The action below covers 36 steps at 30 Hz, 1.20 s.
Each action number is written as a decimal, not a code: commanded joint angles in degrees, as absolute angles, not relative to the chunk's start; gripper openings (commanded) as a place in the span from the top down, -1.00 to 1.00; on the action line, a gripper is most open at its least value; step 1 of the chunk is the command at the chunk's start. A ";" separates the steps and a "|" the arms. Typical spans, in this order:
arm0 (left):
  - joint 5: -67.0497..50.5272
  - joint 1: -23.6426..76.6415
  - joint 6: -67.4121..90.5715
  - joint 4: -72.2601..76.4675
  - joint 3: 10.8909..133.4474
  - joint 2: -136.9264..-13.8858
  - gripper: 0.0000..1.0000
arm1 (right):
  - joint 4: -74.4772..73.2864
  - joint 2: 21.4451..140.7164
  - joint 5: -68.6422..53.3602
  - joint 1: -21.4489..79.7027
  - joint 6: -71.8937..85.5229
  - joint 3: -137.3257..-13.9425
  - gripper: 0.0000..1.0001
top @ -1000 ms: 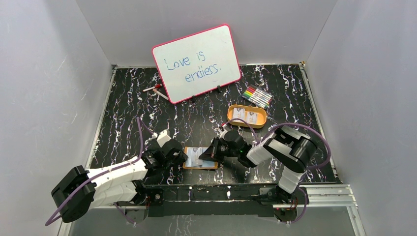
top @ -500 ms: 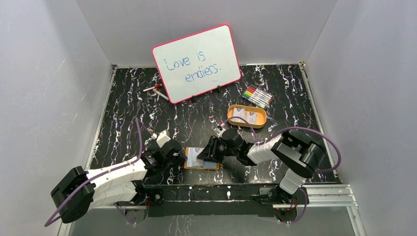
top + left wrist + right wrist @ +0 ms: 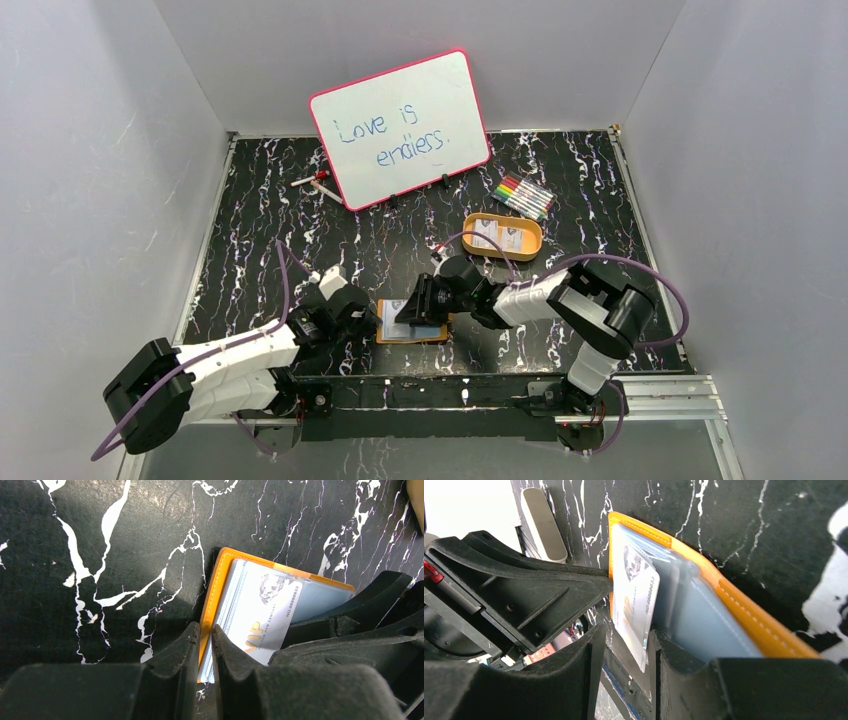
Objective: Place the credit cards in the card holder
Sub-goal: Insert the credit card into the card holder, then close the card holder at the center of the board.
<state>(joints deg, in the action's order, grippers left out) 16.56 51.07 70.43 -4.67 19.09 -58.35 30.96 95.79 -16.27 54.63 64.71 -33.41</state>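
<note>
The orange card holder (image 3: pixel 412 338) lies open on the black marble table, near the front. My left gripper (image 3: pixel 368 318) is shut on its left edge; the left wrist view shows the orange rim (image 3: pixel 212 595) pinched between the closed fingers of that gripper (image 3: pixel 205 630). A pale credit card (image 3: pixel 265 615) printed "VIP" sits partly inside a clear sleeve. My right gripper (image 3: pixel 408 312) hovers over the holder from the right. In the right wrist view its fingers (image 3: pixel 626 635) stand apart around the card's (image 3: pixel 636 610) free end, above the holder (image 3: pixel 744 620). More cards (image 3: pixel 497 233) lie in the tray.
An orange oval tray (image 3: pixel 530 247) stands at mid right. Coloured markers (image 3: pixel 522 197) lie behind it. A pink-rimmed whiteboard (image 3: pixel 400 128) leans at the back, with a pen (image 3: pixel 315 181) beside its left foot. Grey walls enclose the table.
My right gripper has opened over the open holder, letting go of the card. The left arm has stayed put on the holder's edge.
</note>
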 commanded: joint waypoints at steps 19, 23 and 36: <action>21.10 51.03 71.49 -12.89 18.88 -49.32 0.78 | 1.21 80.23 -2.95 56.09 51.74 -44.09 -0.14; 22.22 51.05 70.11 -15.04 20.26 -47.56 0.77 | -4.19 74.87 2.06 56.08 48.06 -44.06 -0.17; 14.02 51.06 61.04 -7.41 27.31 -49.85 0.67 | -5.56 70.19 8.09 51.65 32.41 -38.09 -0.10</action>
